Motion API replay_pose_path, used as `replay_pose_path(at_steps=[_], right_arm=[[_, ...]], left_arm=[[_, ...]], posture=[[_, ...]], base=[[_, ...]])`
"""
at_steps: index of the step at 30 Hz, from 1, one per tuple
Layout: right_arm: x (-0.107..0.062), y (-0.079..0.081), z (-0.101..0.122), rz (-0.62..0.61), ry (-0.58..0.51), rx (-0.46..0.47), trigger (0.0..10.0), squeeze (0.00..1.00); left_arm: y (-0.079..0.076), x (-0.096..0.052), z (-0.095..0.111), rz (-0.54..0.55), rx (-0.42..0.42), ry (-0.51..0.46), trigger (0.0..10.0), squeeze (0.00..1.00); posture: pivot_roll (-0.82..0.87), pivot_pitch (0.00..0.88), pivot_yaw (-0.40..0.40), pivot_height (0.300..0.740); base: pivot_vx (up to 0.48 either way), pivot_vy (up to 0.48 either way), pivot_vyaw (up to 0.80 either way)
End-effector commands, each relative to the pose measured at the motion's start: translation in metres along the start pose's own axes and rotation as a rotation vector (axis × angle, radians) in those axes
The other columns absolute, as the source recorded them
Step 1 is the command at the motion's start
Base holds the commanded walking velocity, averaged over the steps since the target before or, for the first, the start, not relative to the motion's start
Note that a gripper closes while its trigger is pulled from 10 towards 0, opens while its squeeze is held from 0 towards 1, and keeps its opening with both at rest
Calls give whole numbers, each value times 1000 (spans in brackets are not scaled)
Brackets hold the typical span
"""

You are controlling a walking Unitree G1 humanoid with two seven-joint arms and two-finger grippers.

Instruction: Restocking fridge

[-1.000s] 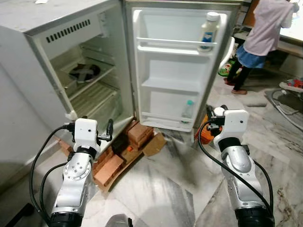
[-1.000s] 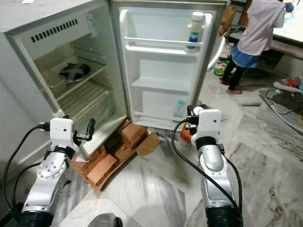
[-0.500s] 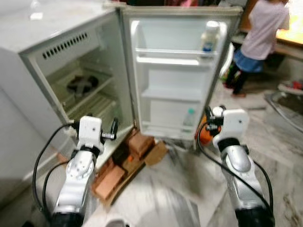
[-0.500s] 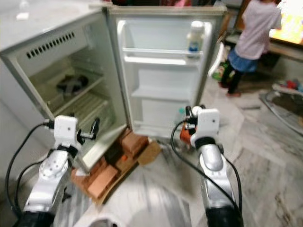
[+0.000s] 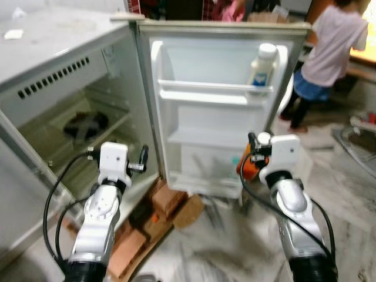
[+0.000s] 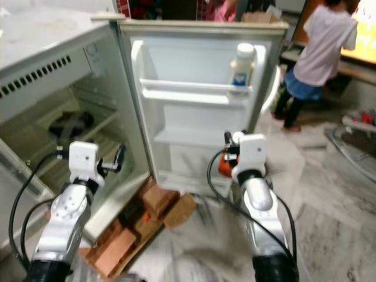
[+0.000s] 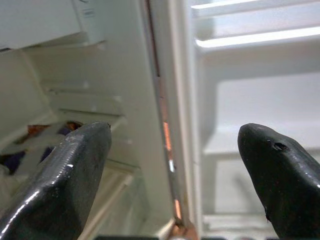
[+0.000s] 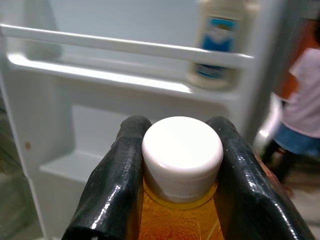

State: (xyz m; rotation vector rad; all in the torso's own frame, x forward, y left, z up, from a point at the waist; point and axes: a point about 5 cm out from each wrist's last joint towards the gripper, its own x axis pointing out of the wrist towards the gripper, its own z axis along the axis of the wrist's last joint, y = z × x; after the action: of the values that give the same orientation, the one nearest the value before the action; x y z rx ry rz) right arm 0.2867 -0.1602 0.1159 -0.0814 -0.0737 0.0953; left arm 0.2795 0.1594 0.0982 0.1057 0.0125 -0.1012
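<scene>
We're squared up to the open fridge [image 5: 59, 82], its door [image 5: 217, 111] swung wide and facing us. Our right gripper [image 8: 172, 165] is clamped on the neck of an orange bottle [image 8: 175, 220], one finger on each side just under the white cap [image 8: 182, 150]. Holding it that high keeps the bottle hanging upright, and we judge that leaves its base free to drop behind a shelf rail. From the head views the bottle [image 5: 245, 165] sits in front of the door's middle and lower shelves, close to the door but not yet on a shelf.

Up on the top door shelf [image 5: 214, 94] a white bottle with a blue label [image 5: 261, 64] already stands behind the rail, so that spot looks partly taken; the middle shelf [image 5: 205, 138] looks like the open target. Something teal [image 5: 236, 160] shows in the lower door shelf beside our bottle; too blurred to name.

Our left gripper [image 7: 175, 165] hangs with fingers [image 7: 65, 170] well apart, holding nothing, aimed at the hinge edge between cabinet and door. Inside the cabinet a dark object [image 5: 85, 124] rests on a shelf. Bricks [image 5: 167, 202] prop the fridge off the floor. A person [image 5: 332, 53] stands beyond the door, well apart from us.
</scene>
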Motion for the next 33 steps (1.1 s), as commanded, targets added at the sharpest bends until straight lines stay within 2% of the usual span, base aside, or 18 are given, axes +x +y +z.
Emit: replay_pose_path(at_steps=[1, 4, 11, 33], right_arm=[[3, 9, 8, 32, -33, 10, 10000, 0], [4, 10, 8, 45, -29, 22, 10000, 0], [4, 11, 7, 52, -22, 22, 10000, 0], [4, 11, 6, 50, -16, 13, 10000, 0]], left_arm=[[7, -1, -2, 28, 16, 17, 10000, 0], [7, -1, -1, 21, 10, 13, 10000, 0], [8, -1, 0, 28, 5, 12, 10000, 0], [0, -3, 3, -1, -2, -4, 10000, 0]], posture=[[51, 0, -14, 740], [50, 8, -15, 740], [48, 13, -15, 740], [47, 18, -15, 740]], base=[[0, 0, 0], [0, 90, 0], [0, 424, 0], [0, 0, 0]])
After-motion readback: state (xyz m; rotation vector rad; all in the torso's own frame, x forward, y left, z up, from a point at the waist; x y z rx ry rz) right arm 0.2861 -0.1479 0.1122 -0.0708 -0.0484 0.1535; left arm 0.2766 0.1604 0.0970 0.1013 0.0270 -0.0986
